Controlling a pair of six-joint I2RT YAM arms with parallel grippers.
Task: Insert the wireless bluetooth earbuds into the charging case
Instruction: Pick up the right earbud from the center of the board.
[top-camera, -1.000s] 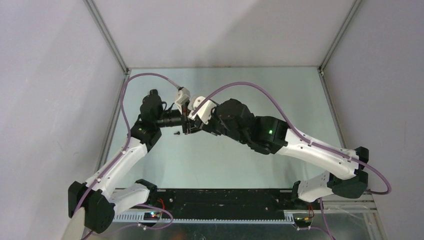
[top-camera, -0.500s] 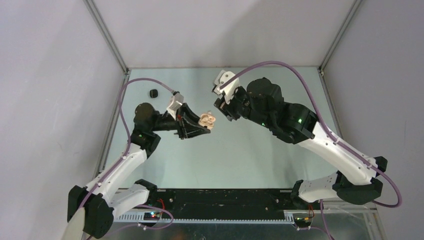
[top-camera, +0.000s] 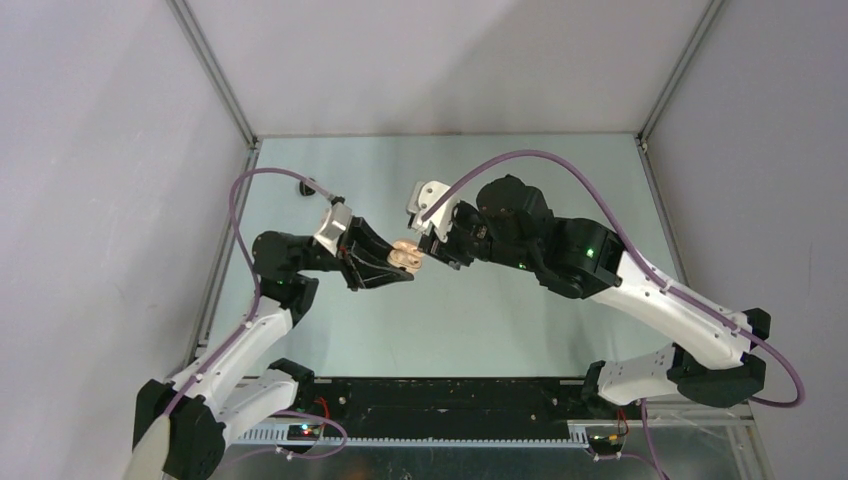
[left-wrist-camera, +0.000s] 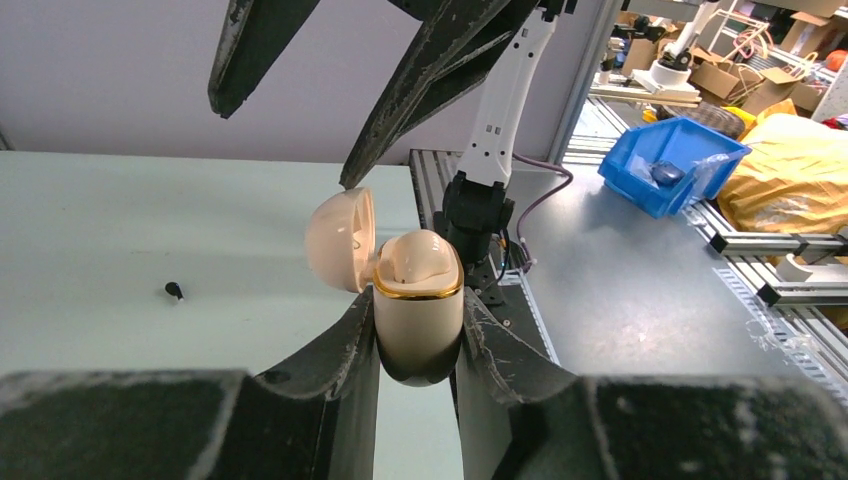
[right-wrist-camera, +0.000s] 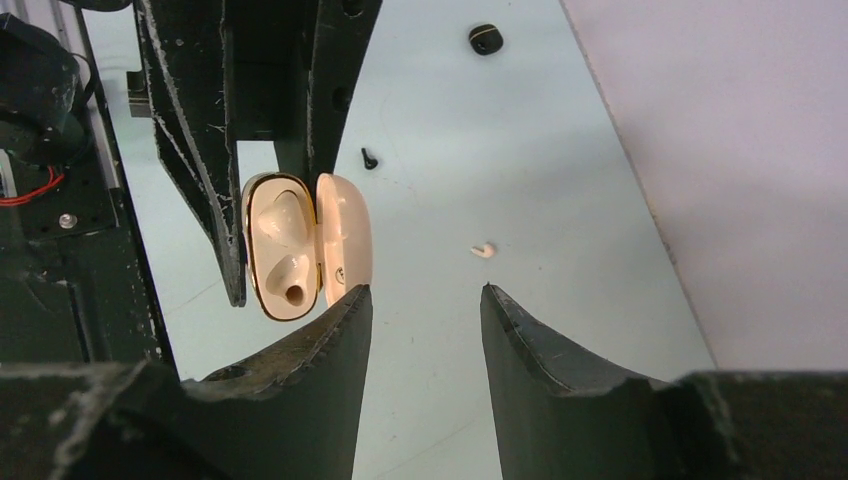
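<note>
My left gripper is shut on the lower half of a cream charging case with a gold rim, held above the table with its lid swung open. In the top view the case hangs between the two grippers. My right gripper is open with nothing between its fingers, its tips just beside the open case. A white earbud and a black earbud lie loose on the table. The black earbud also shows in the left wrist view.
A small black case sits closed on the table toward the back left. The table's pale green surface is walled on three sides. Purple cables arc over both arms.
The right gripper pulled away from the left gripper, then came back close to the case. The left gripper, holding the open case, shifted slightly up and toward the front.
</note>
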